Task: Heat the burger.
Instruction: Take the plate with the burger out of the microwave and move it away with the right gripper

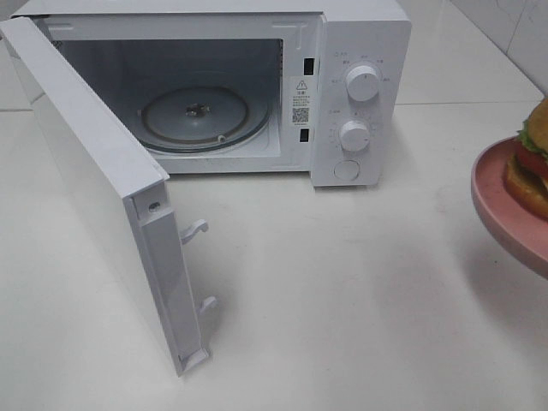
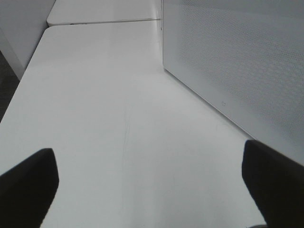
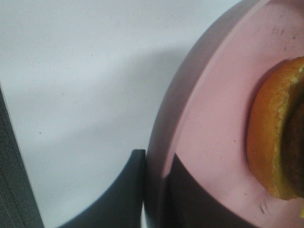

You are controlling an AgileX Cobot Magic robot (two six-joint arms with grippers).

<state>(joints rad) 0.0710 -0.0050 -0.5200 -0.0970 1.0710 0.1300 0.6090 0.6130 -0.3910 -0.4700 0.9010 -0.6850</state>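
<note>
The microwave (image 1: 214,86) stands in the upper half of the high view with its door (image 1: 103,197) swung wide toward the lower left; the glass turntable (image 1: 204,117) inside is bare. The burger (image 1: 533,158) sits on a pink plate (image 1: 505,214) at the right edge of that view, and the shadow beneath suggests the plate hangs above the table (image 1: 360,291), well apart from the oven mouth.

In the right wrist view the right gripper (image 3: 153,190) pinches the plate's rim, one finger under and one over; the burger (image 3: 273,137) rests further in from the grip. The left gripper (image 2: 152,183) has its fingers spread wide and holds nothing, low over the table just beside the door.

To do this well, I'd say the plate must stay level on its way left; a rim grip can let it tip. It should clear the door edge and the oven sill, then settle centred on the turntable.
</note>
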